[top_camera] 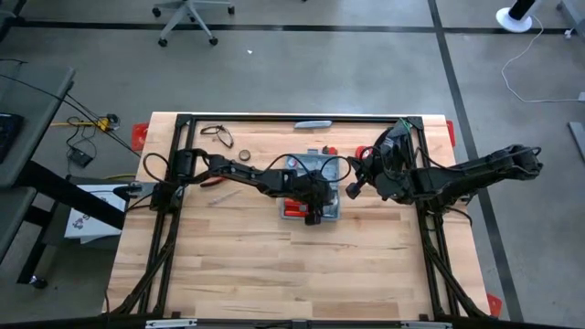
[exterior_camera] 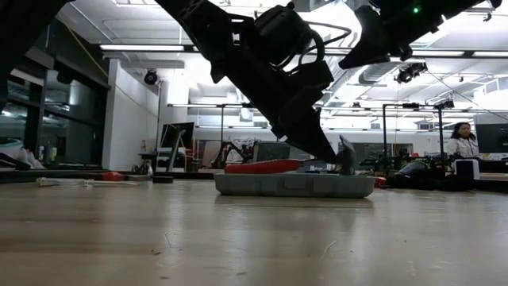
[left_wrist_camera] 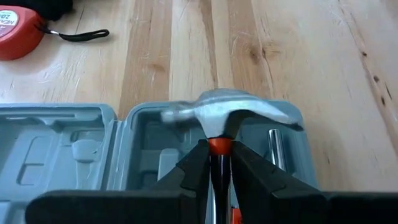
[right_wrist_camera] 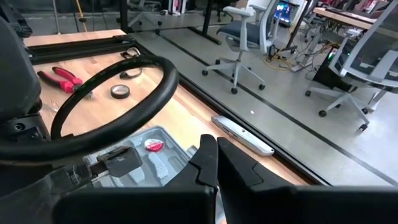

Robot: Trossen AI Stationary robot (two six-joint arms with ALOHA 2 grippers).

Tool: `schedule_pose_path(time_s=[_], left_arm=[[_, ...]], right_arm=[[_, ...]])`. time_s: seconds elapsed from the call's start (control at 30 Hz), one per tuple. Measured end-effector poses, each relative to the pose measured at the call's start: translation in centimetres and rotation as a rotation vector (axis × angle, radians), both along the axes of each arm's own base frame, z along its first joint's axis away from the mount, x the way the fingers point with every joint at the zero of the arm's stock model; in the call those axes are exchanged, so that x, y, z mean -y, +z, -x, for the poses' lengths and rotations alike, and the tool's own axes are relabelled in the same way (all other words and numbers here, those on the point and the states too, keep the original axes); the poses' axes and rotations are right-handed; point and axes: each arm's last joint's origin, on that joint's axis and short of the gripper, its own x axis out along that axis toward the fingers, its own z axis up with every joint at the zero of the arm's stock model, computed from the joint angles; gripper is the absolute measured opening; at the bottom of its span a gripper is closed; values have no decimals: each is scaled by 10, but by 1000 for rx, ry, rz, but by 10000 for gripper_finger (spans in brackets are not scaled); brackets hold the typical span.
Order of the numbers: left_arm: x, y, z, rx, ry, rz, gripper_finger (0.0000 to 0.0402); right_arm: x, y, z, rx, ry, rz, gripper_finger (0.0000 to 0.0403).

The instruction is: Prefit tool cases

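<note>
My left hand [left_wrist_camera: 219,163] grips the hammer [left_wrist_camera: 231,115] over the open tool case [top_camera: 311,192] mid-bench — seat it square in its recess before letting go. Right hand [right_wrist_camera: 214,155] closed, beside the case.

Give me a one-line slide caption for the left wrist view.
Left tool holds a hammer over the open tool case, tape measure beyond.
</note>
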Motion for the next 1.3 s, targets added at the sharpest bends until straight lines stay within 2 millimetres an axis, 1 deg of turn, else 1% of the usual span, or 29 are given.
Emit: schedule_pose_path(time_s=[0.43, 0.53, 0.67, 0.8, 1.0, 1.13, 1.23, 1.3], left_arm=[[0, 0, 0, 2, 1, -1, 56], [0, 0, 0, 2, 1, -1, 56], [-2, 0, 2, -16, 10, -28, 56], [-3, 4, 6, -51, 19, -90, 56], [-6, 24, 18, -108, 73, -195, 56], [-7, 39, 30, -170, 94, -230, 56], [-7, 39, 39, -256, 87, -229, 56], [-7, 34, 44, -297, 91, -220, 56]], right_arm=[[0, -2, 1, -2, -7, -15, 0], [-1, -2, 1, -8, 19, -32, 0], [-3, -8, -4, -12, 84, -112, 0], [-10, -26, -16, -74, 151, -195, 0], [-23, -69, -37, -188, 147, -277, 0], [-34, -93, -48, -233, 197, -330, 0], [-41, -103, -50, -249, 211, -379, 0], [-47, -107, -49, -253, 219, -407, 0]])
